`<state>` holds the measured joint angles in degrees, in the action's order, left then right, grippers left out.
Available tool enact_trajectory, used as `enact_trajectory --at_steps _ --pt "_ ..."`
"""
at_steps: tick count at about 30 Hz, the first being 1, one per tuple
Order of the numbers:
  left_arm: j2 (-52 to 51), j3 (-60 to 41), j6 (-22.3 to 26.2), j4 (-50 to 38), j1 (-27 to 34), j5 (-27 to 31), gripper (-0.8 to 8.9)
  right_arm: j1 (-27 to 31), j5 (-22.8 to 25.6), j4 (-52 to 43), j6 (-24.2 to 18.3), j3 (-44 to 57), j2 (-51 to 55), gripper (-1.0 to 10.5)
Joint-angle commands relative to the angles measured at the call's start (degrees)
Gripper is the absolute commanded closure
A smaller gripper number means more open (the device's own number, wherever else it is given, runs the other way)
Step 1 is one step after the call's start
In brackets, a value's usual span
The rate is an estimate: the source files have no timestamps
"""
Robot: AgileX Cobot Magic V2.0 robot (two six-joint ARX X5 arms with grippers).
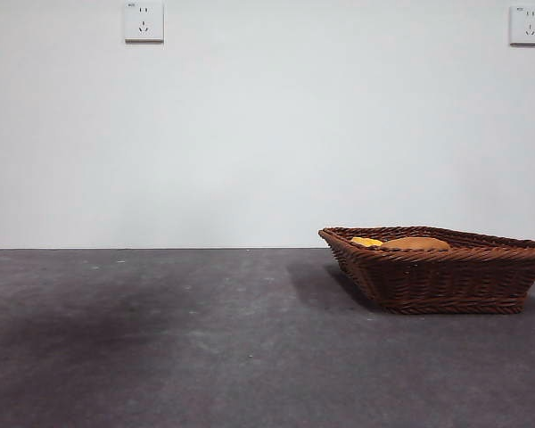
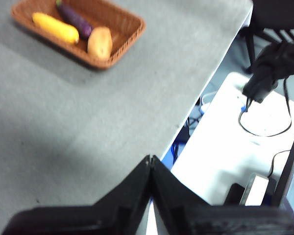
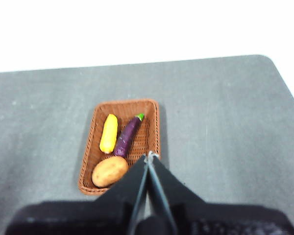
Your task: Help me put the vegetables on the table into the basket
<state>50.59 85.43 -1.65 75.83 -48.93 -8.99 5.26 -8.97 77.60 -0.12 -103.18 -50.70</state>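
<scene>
One basket [image 3: 120, 147] sits on the table [image 1: 160, 339], toward its right side in the front view, and it carries all three vegetables: one corn cob [image 3: 108, 133], one eggplant [image 3: 128, 136] and one potato [image 3: 110, 171]. Corn and eggplant lie side by side lengthwise, the potato across one end of the basket, near both. From the front only the tops of the corn and the potato show above the braided rim.

The table is dark grey, rough and mottled. Behind it is a plain white wall with two sockets [image 1: 144, 20].

Two claws: the left claw [image 2: 150, 159] hangs near a table edge, well apart from the basket, jaws pressed together, empty. The right claw [image 3: 149, 156] hangs high over the table, short of the basket, jaws together, empty.
</scene>
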Motion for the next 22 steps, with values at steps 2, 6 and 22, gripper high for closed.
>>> enact_trajectory --at_steps 2,6,22 --pt "0.5 -0.4 -2.6 -0.3 -0.2 0.0 8.16 0.0 0.1 1.3 1.0 0.3 1.1 9.5" --pt "1.7 -0.4 -2.8 -0.3 -0.1 0.0 8.16 0.0 0.1 1.3 1.0 0.3 0.0 9.5" --pt "9.7 -0.5 -1.9 -1.2 2.0 1.5 8.16 0.0 0.1 1.3 1.0 0.3 -12.2 9.5"
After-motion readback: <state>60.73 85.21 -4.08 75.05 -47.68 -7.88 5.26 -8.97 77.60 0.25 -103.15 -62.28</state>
